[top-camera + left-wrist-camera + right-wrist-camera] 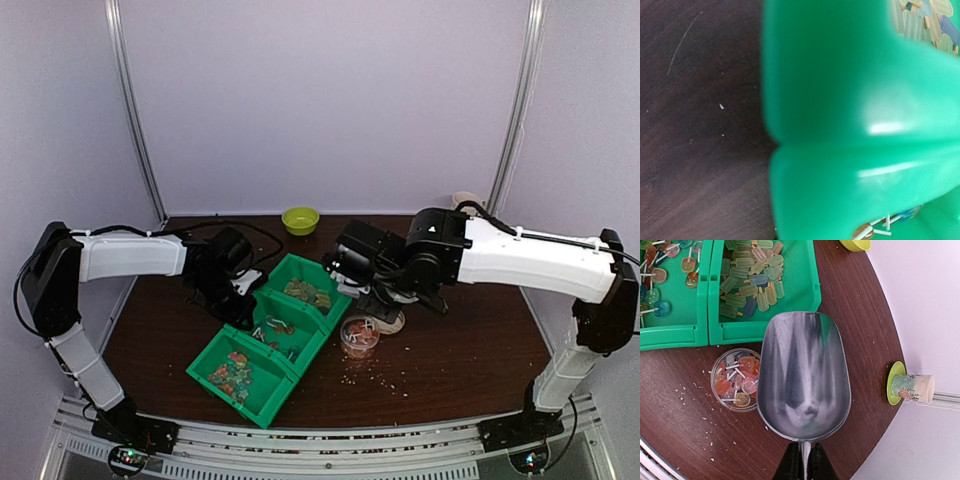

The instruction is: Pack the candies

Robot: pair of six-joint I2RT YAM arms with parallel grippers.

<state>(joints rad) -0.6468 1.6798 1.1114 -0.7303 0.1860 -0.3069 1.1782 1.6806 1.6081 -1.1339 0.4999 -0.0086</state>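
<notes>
Right wrist view: right gripper (801, 464) clamped on the handle of an empty scoop (802, 370). We find candies (747, 285) in green bins (812, 295), upper left, and in a cup (736, 380) just beside the scoop; a swing could topple it. Whether the left gripper (238, 290) is open, we cannot tell.

Silver scoop (802, 375), dull brushed metal; green bins (850, 125), smooth glossy plastic; dark brown table (700, 150), matt wood grain, faintly scratched; round cup (713, 382), clear plastic; candies (737, 382), glossy, translucent.

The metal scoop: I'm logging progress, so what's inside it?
The scoop is empty; only bare metal shows. It hides the table beneath and an edge of the candy cup.
</notes>
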